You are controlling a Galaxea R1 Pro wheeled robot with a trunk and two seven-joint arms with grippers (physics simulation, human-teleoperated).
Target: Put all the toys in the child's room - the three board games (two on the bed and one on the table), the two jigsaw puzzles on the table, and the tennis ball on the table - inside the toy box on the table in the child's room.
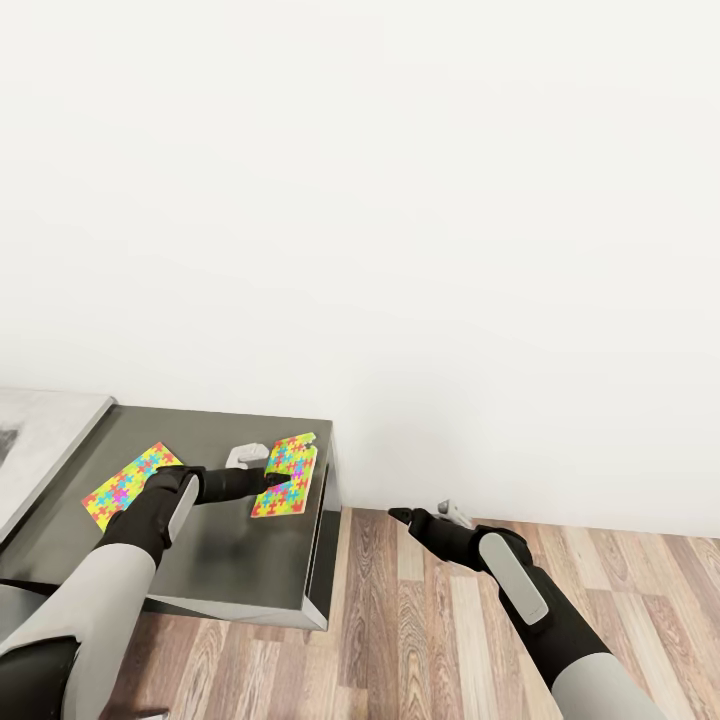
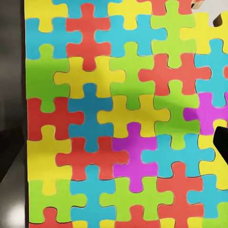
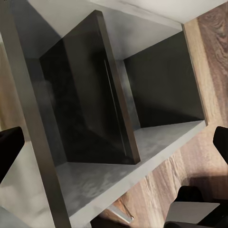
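Left end effector (image 1: 268,481) touches tilted jigsaw puzzle (image 1: 285,476); second puzzle (image 1: 128,484) beside.

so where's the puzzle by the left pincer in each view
head view: jigsaw puzzle lower left, near the right end of the dark cabinet, at the left pincer.
left wrist view: close up, cabinet top beside it.
right wrist view: the cabinet's open shelves.
shared landmark: the dark cabinet.

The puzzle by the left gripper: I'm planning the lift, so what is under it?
The jigsaw puzzle lies tilted on the dark grey cabinet top, beside the left gripper. Whether anything lies underneath it is hidden. A second puzzle lies nearby.
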